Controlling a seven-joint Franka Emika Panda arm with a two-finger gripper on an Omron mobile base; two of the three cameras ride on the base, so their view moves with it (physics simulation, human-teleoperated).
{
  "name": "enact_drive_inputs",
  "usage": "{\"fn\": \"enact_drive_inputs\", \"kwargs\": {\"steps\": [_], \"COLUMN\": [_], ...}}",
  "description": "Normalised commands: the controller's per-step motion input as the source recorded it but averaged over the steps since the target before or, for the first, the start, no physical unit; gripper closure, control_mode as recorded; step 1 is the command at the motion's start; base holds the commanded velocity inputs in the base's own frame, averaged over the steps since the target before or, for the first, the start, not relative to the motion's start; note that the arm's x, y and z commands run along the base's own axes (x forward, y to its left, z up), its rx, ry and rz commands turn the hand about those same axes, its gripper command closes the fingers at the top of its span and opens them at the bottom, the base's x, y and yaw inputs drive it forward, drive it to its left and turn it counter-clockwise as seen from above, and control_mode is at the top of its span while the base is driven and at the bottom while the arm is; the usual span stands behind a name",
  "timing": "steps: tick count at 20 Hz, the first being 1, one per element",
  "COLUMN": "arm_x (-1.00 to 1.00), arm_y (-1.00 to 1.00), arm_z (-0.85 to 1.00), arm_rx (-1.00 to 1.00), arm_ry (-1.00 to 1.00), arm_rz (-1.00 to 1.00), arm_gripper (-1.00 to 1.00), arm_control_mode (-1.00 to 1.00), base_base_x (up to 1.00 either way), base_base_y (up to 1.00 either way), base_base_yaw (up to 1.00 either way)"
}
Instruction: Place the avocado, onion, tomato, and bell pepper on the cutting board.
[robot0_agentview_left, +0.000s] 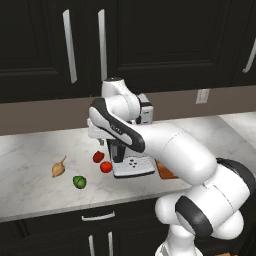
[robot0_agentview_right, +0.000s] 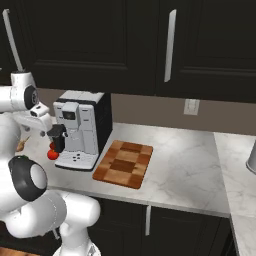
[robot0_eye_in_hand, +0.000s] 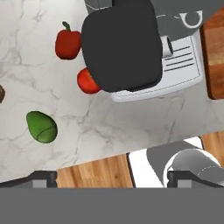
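On the marbled white counter (robot0_agentview_left: 30, 170), the glossy green avocado (robot0_agentview_left: 79, 182) lies at five o'clock of the tan onion (robot0_agentview_left: 58, 169), while the end effector (robot0_eye_in_hand: 111, 178) hovers above, fingers apart.

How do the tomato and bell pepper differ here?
The tomato is bright orange-red and smoothly round; the bell pepper is darker red and blockier. The bell pepper shows a green stem, the tomato none. The tomato lies nearer the coffee machine. Both sit on the counter, similar in size.
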Motion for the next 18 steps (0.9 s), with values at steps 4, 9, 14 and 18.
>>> {"fn": "enact_drive_inputs", "kwargs": {"steps": [4, 9, 14, 18], "arm_x": [-0.25, -0.07, -0.01, 0.04], "arm_y": [0.14, 0.21, 0.2, 0.13], "arm_z": [-0.31, -0.45, -0.55, -0.41], "arm_rx": [0.02, 0.0, 0.02, 0.02], "arm_ry": [0.0, 0.0, 0.0, 0.0], "arm_rz": [0.11, 0.13, 0.09, 0.06], "arm_gripper": [-1.0, -1.0, -1.0, -1.0], "arm_control_mode": [-1.0, -1.0, -1.0, -1.0], "base_base_x": [0.0, 0.0, 0.0, 0.0], "base_base_y": [0.0, 0.0, 0.0, 0.0], "base_base_yaw": [0.0, 0.0, 0.0, 0.0]}}
